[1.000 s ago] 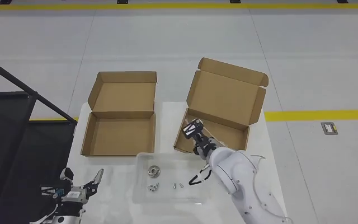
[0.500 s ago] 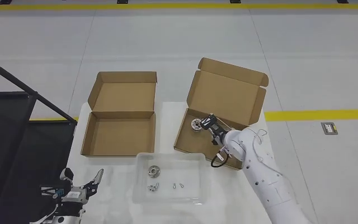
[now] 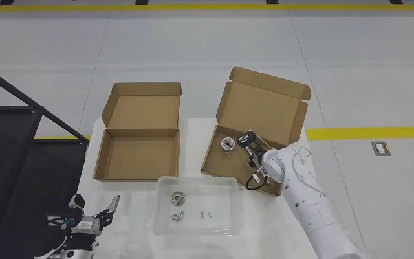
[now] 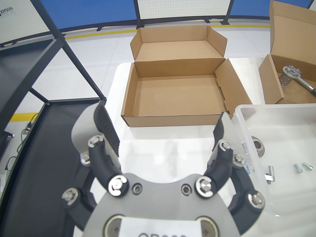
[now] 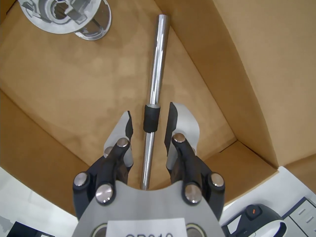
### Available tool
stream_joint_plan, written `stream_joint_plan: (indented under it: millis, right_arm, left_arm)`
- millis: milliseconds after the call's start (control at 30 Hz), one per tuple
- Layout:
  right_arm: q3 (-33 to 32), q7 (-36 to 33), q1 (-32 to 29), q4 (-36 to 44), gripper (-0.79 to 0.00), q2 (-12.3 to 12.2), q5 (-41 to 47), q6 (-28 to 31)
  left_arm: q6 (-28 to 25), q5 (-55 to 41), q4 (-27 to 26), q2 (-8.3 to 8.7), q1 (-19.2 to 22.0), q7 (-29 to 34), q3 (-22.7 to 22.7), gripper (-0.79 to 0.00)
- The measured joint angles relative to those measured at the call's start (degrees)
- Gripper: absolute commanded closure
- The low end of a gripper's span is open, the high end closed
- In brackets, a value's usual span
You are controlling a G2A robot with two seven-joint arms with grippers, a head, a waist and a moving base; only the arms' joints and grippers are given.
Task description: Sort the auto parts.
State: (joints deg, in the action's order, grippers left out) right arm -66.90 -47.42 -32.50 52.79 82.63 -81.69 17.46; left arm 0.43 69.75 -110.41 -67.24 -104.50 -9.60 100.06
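My right gripper is inside the right cardboard box, low over its floor. It is open, and a shiny metal rod with a black sleeve lies between the fingers with a gap on each side. A flanged metal hub rests on the box floor to the left of the rod's far end. My left gripper is open and holds nothing, near the table's front left corner. The left cardboard box holds nothing.
A clear plastic bin stands at the table's front, holding a metal ring, a small block and bolts. A black rack stands left of the table. Both box lids stand open at the back.
My right gripper moved from the right box's front left wall further right and deeper into the box. The hub came into sight on the box floor. The left arm kept still.
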Motion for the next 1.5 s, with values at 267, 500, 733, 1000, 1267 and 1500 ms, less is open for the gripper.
stream_joint_plan:
  millis: [267,500,733,1000,1267,1500]
  right_arm:
    - [-4.8,-1.0,-9.9,21.6,-0.434,-2.2,3.2,7.6]
    - [-0.5,-8.2,-24.5,47.6,-0.391,-3.1,4.5,12.9]
    - [9.8,-14.7,-25.0,44.6,-0.372,-1.9,4.7,9.9]
    - [18.4,-19.4,-19.2,33.3,-0.348,0.4,6.8,3.3]
    - [21.7,-22.6,-16.4,28.2,-0.326,1.8,9.4,1.3]
    - [23.2,-22.7,-14.7,24.4,-0.317,2.6,10.0,-0.2]
  left_arm:
    - [0.0,0.0,0.0,0.0,0.0,0.0,0.0,-0.785]
    - [0.0,0.0,0.0,0.0,0.0,0.0,0.0,-0.785]
    - [0.0,0.0,0.0,0.0,0.0,0.0,0.0,-0.785]
    - [0.0,0.0,0.0,0.0,0.0,0.0,0.0,-0.785]
    - [0.0,0.0,0.0,0.0,0.0,0.0,0.0,-0.785]
    - [0.0,0.0,0.0,0.0,0.0,0.0,0.0,-0.785]
